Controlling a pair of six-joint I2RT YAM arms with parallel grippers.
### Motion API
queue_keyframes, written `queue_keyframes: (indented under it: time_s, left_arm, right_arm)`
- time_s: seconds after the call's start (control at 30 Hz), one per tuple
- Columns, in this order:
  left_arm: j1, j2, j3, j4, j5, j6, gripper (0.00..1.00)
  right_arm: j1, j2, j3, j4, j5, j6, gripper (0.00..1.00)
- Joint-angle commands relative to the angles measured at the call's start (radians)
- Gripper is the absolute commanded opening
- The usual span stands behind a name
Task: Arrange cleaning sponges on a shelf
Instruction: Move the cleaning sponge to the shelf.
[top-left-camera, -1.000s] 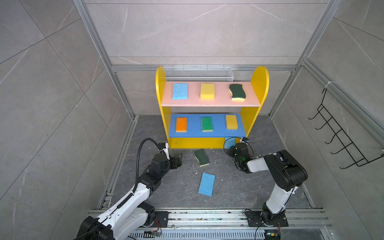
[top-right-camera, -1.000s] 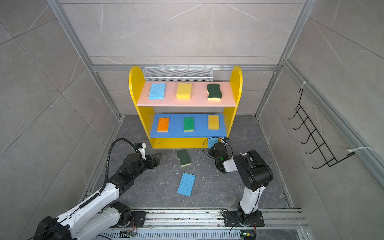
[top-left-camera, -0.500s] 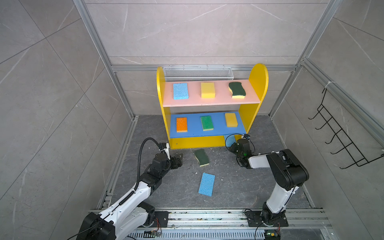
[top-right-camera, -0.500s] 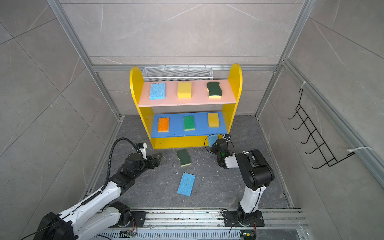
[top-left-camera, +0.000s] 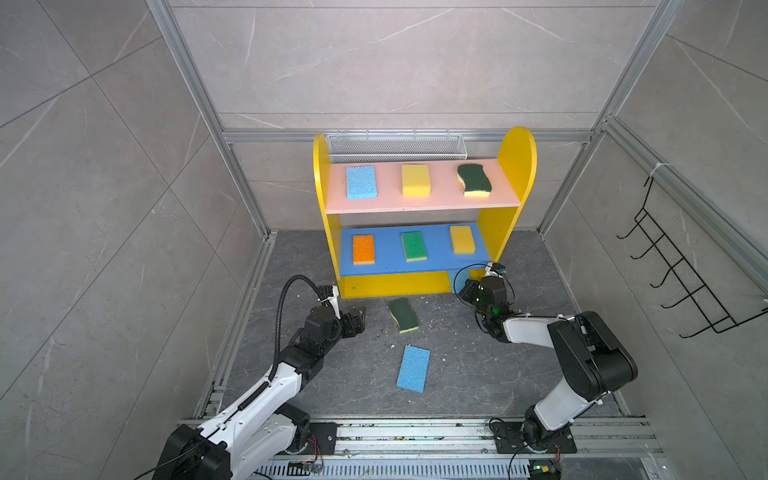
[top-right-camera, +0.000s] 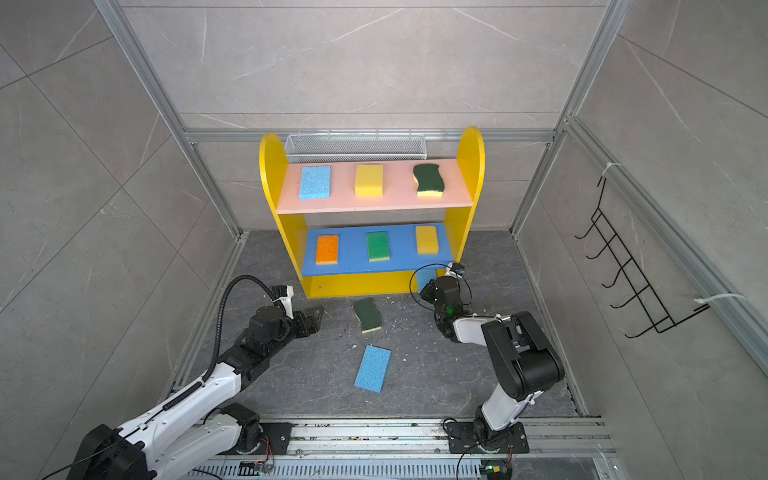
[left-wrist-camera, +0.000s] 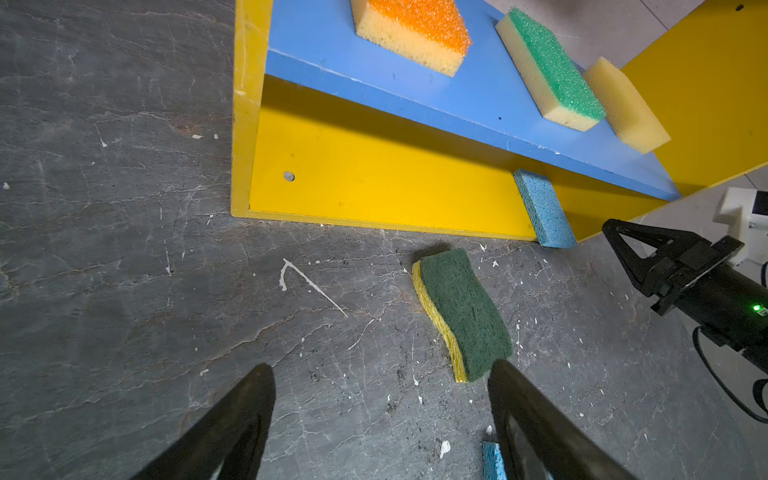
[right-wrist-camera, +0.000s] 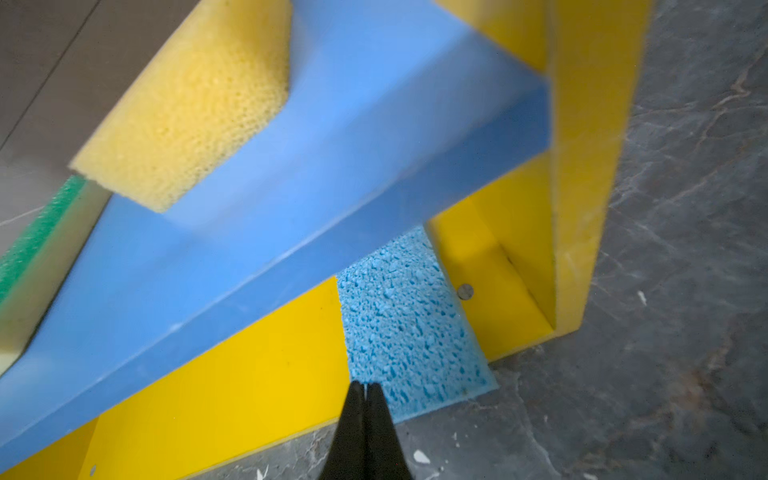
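Your right gripper (right-wrist-camera: 365, 387) has its jaws pressed together on nothing. Just beyond its tips lies a light blue sponge (right-wrist-camera: 403, 324). It rests on the yellow base (top-left-camera: 395, 286) of the shelf (top-left-camera: 515, 149), under the blue board (top-left-camera: 390, 266), at the end by your right arm. Its long axis runs front to back into the shelf, roughly in line with the way the gripper points. Its near end juts over the base's front lip. I cannot tell whether the tips touch it; the left wrist view suggests a small gap. A straight push along that axis looks like what would seat it.

Your left gripper (left-wrist-camera: 382, 374) hangs low over the floor (top-left-camera: 457, 374) in front of the shelf, fingers (left-wrist-camera: 249, 399) apart and empty. The wavy green sponge (top-left-camera: 403, 315) lies on the floor just off the shelf's front, between the arms but nearer the left one. It is green face up, its long axis roughly square to the shelf's front edge and slightly skewed. In the left wrist view its near end sits beside one finger rather than centred in the gap. You would probably need to shift sideways before closing.

A second light blue sponge (top-left-camera: 413, 368) lies flat farther out from the shelf and also points roughly away from it.
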Motion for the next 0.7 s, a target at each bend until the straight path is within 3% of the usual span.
queue_keyframes:
  time_s: [0.0,0.27,0.67]
  left_arm:
    - [0.005,-0.017,0.012,0.035,-0.002,-0.011,0.83]
    - [0.005,-0.010,0.006,0.053,0.009,-0.014,0.83]
    - [0.006,0.010,-0.003,0.072,0.003,-0.013,0.83]
  right_arm:
    - [0.011,-0.038,-0.070,0.003,0.018,0.053,0.00]
    - [0.034,-0.072,-0.157,-0.021,0.011,0.116,0.00]
    - [0.031,0.129,-0.155,0.206,-0.027,0.287,0.00]
